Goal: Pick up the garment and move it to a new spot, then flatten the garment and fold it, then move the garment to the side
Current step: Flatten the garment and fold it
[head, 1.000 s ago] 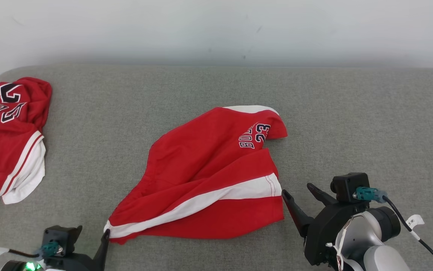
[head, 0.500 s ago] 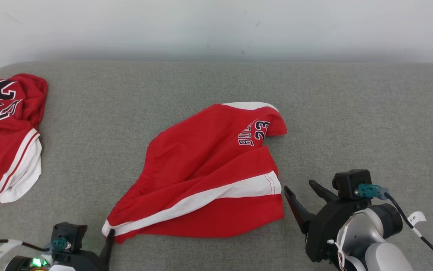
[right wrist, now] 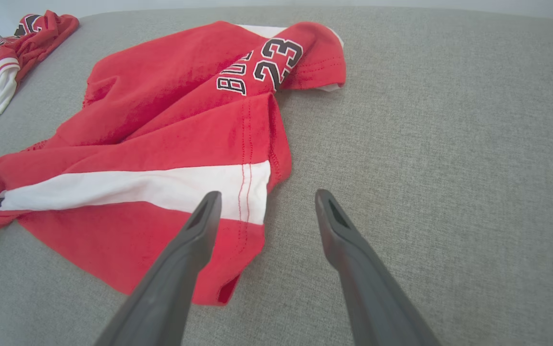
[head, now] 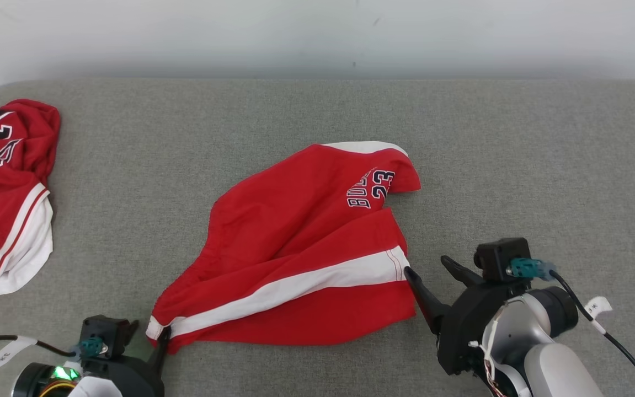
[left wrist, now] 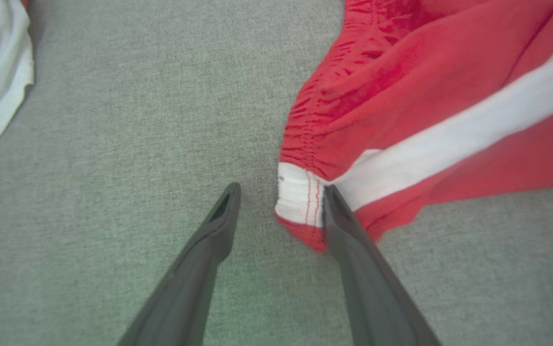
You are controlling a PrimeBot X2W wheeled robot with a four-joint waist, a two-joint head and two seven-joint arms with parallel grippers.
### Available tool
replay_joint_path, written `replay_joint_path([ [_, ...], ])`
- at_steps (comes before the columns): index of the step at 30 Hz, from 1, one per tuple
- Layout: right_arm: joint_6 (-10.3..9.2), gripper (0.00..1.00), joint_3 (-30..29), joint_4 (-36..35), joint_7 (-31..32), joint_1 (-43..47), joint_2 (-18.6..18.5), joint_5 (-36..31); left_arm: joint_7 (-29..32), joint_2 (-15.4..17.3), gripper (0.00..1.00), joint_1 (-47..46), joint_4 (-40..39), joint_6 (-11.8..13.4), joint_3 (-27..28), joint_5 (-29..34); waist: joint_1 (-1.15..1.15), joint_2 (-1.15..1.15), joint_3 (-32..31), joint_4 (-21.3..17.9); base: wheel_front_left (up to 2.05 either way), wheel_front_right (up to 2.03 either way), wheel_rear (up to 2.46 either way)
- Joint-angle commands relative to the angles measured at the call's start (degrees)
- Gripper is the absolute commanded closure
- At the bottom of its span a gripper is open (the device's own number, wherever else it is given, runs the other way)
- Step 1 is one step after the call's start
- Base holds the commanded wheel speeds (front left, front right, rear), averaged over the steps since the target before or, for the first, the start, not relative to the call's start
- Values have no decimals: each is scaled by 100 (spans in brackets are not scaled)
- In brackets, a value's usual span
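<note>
The garment (head: 295, 248) is a pair of red shorts with a white side stripe and a "23" print, lying crumpled in the middle of the grey cushion. My left gripper (left wrist: 281, 192) is open at its near left corner. The white waistband corner (left wrist: 300, 202) lies between its two fingers, against the right one. In the head view this gripper (head: 149, 331) sits at the bottom left. My right gripper (head: 427, 267) is open at the shorts' right hem. In the right wrist view its (right wrist: 266, 196) left finger is over the hem (right wrist: 257, 192) and its right finger over bare cushion.
A second red and white jersey (head: 3, 193) lies bunched at the cushion's far left edge. The grey cushion (head: 516, 165) stretches bare to the right of the shorts. A pale wall (head: 317, 33) runs along the back.
The head camera has tipped, so the whole picture sits a little higher. My left gripper has come forward around the waistband corner and its fingers have narrowed slightly. The right gripper has edged left toward the hem.
</note>
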Motion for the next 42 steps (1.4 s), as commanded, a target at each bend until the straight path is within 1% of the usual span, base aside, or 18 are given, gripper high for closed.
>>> replay_joint_path([
  [1,-11,0,41,29,32,-90,7,24,-4,-50,93,-47,89,-23,-41,-63,0,0,30,-8,0,0,0],
  [2,-11,0,77,47,41,-136,12,24,-19,-70,100,-80,147,-49,-53,-77,0,0,41,-14,0,0,0],
  [6,-11,0,183,134,156,-288,25,41,-116,-116,100,-165,296,-110,-80,-84,0,0,66,-22,0,0,0],
  [10,-11,0,191,231,266,-322,48,-26,-232,-146,100,-197,411,-105,-68,-99,0,0,76,-2,0,0,0],
  [21,-11,0,143,610,257,-512,185,-182,-380,-209,100,-219,591,-117,-105,-139,0,0,136,108,0,0,0],
  [24,-11,4,123,775,248,-601,208,-186,-405,-214,100,-263,625,-133,-114,-145,0,0,150,140,0,0,0],
  [25,-11,8,133,835,259,-638,209,-164,-409,-216,100,-279,630,-141,-114,-149,0,0,158,152,0,0,0],
  [26,-11,17,140,885,267,-669,212,-146,-415,-220,100,-294,644,-149,-116,-150,0,0,163,163,0,0,0],
  [27,-11,35,135,933,274,-684,216,-145,-419,-223,100,-309,659,-158,-123,-152,0,0,166,174,0,0,0],
  [28,-11,46,131,979,269,-688,220,-148,-420,-222,100,-326,672,-152,-129,-155,0,0,169,185,0,0,0],
  [29,-11,55,136,1017,257,-690,224,-145,-434,-218,100,-330,684,-152,-131,-157,0,0,170,194,0,0,0],
  [30,-11,57,141,1046,249,-699,226,-135,-443,-213,100,-334,693,-152,-134,-159,0,0,169,201,0,0,0],
  [33,-11,75,154,1105,217,-733,231,-114,-463,-205,100,-358,722,-151,-144,-165,0,0,161,217,0,0,0],
  [34,-11,93,160,1123,200,-739,232,-113,-473,-202,100,-354,732,-149,-147,-168,0,0,155,221,0,0,0],
  [35,-11,100,162,1134,181,-747,233,-122,-484,-201,100,-344,738,-144,-150,-170,0,0,147,224,0,0,0],
  [42,-11,100,155,1097,125,-673,234,-106,-584,-220,100,-269,733,-109,-149,-202,0,0,36,211,0,0,0],
])
